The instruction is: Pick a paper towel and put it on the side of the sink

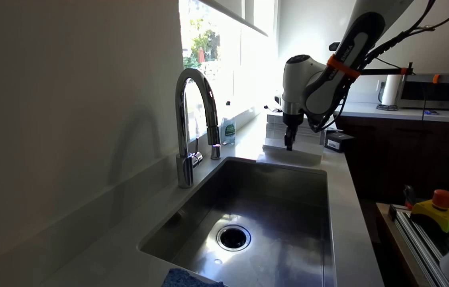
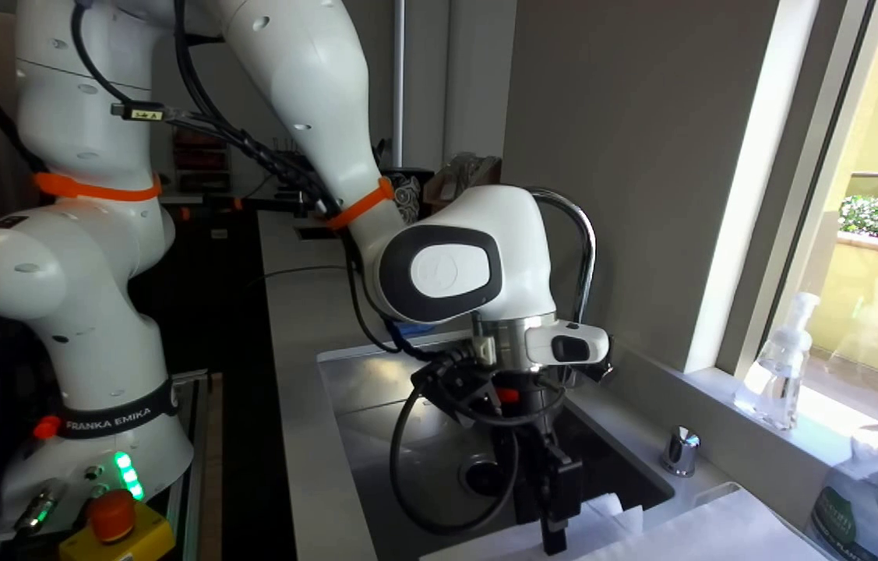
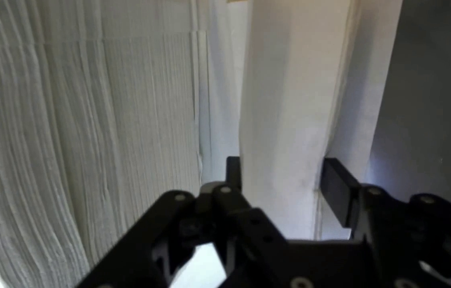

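A white paper towel (image 3: 289,100) lies beneath and between the spread black fingers of my gripper (image 3: 282,172) in the wrist view. The left fingertip is partly covered by the sheet's edge; whether either finger touches it I cannot tell. In an exterior view the towel (image 1: 294,153) rests on the counter at the end of the steel sink (image 1: 288,215), its lower edge by the rim. My gripper (image 1: 289,147) points down at a tilt just above it. Some of the white sheet (image 2: 602,510) also shows under the fingers in an exterior view.
A tall stack of folded white towels (image 3: 89,120) stands right beside the gripper. The arched chrome tap (image 1: 208,95) rises along the wall side. A soap bottle (image 1: 229,133), a pump bottle (image 2: 777,378) and a black box (image 1: 339,141) stand near. A blue cloth (image 1: 186,280) lies at the near rim.
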Action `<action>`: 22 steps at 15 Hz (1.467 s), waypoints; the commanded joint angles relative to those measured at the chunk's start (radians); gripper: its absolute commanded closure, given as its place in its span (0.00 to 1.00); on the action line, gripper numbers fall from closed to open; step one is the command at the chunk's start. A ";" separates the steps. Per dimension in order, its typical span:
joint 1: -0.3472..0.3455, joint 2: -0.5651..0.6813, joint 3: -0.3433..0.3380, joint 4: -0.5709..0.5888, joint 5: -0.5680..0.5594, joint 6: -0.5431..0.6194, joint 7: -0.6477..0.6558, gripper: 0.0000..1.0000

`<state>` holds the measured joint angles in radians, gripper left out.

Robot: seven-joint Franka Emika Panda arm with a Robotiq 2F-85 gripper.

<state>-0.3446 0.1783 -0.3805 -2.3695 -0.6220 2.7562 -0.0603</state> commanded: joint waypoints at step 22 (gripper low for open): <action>0.010 0.037 -0.034 -0.008 0.016 0.055 -0.008 0.72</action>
<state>-0.3441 0.2032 -0.3950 -2.3694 -0.5928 2.7874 -0.0669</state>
